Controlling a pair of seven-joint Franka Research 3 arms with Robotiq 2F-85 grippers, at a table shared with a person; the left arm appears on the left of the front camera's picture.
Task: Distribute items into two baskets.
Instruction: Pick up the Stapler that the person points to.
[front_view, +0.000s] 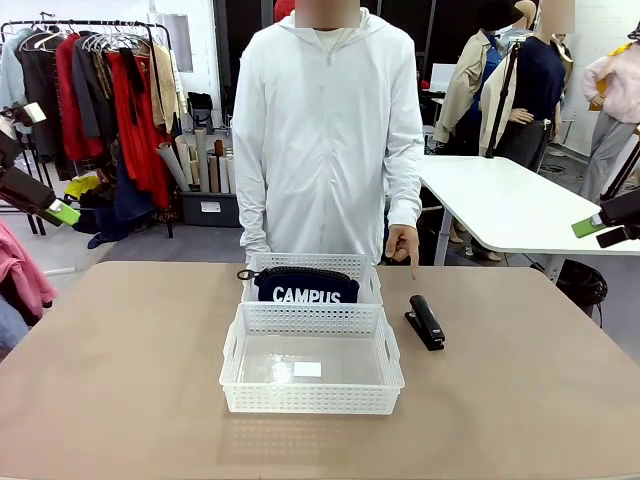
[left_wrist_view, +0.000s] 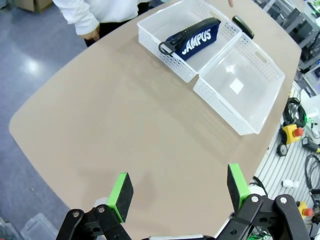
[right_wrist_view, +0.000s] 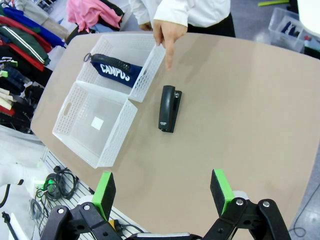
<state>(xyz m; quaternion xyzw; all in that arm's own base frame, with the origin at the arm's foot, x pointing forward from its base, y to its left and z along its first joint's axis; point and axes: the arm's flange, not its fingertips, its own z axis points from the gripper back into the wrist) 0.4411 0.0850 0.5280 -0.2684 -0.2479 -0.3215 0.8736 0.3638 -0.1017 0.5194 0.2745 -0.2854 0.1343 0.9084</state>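
Note:
Two white lattice baskets stand end to end at the table's middle. The far basket (front_view: 310, 263) (left_wrist_view: 170, 62) (right_wrist_view: 150, 60) holds the navy CAMPUS pouch (front_view: 305, 286) (left_wrist_view: 195, 37) (right_wrist_view: 114, 70). The near basket (front_view: 312, 398) (left_wrist_view: 227, 107) (right_wrist_view: 82, 145) holds just a small white label. The black stapler (front_view: 425, 322) (left_wrist_view: 243, 27) (right_wrist_view: 169, 108) lies on the table right of the baskets. The person's hand (front_view: 403, 245) (right_wrist_view: 167, 32) points a finger down just beyond it. My left gripper (front_view: 55, 208) (left_wrist_view: 177, 192) hangs open, high off the table's left. My right gripper (front_view: 605, 228) (right_wrist_view: 162, 192) hangs open, high off the right.
A clothes rack (front_view: 100, 100) stands back left and a white table (front_view: 510, 205) back right. Cables and a yellow stop button (left_wrist_view: 292, 134) lie on the rail along the robot's side of the table. Bare tabletop (front_view: 120, 380) surrounds the baskets.

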